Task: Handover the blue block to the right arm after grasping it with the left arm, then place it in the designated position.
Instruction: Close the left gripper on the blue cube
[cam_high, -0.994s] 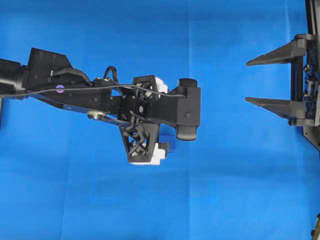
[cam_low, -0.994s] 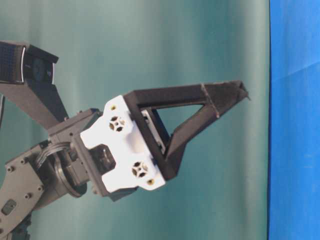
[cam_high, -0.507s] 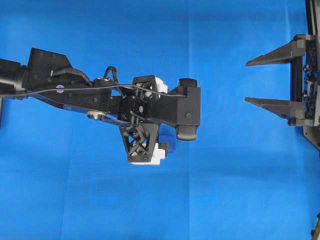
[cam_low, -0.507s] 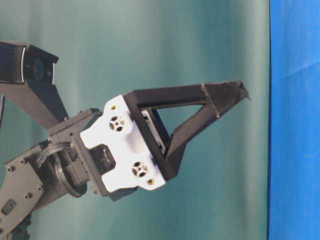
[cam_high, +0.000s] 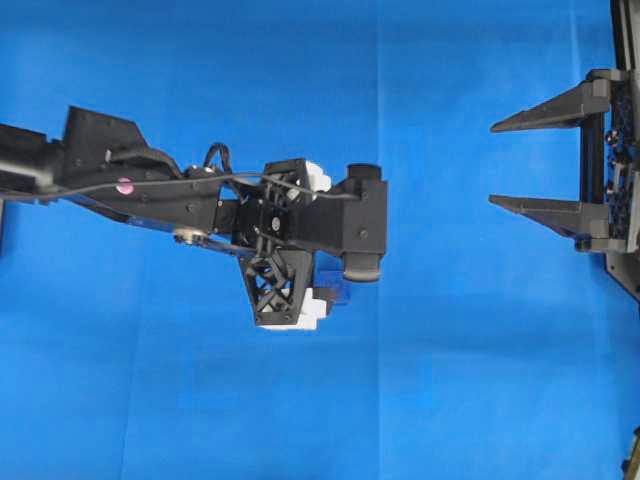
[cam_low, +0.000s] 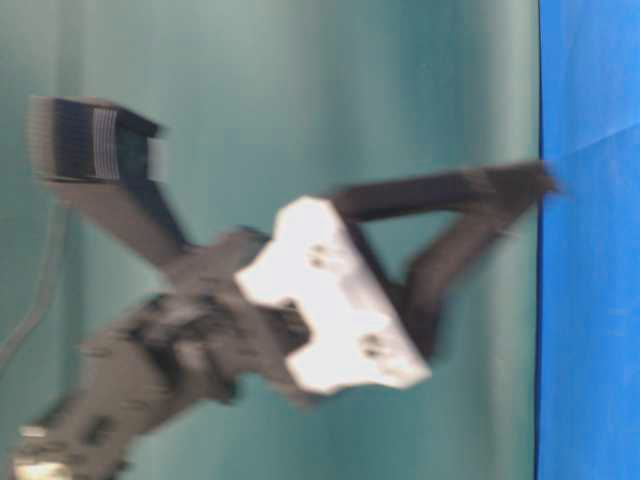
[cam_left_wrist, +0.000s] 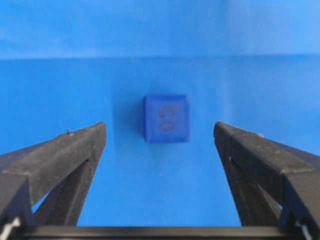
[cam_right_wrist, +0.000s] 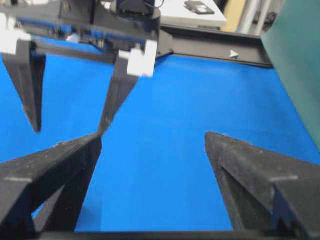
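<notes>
The blue block lies untouched on the blue cloth — left gripper fingers spread either side, apparently lining up a grasp; right gripper, at three o'clock, waits with fingers apart.

Matt blue block on creased blue cloth; matt black gripper fingers.

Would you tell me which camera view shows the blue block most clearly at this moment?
The left wrist view: the blue block lies unobstructed on the cloth between the open fingers, its marked face legible. Overhead, the left arm hides part of it. I cannot find it in the table-level or right wrist views.
</notes>
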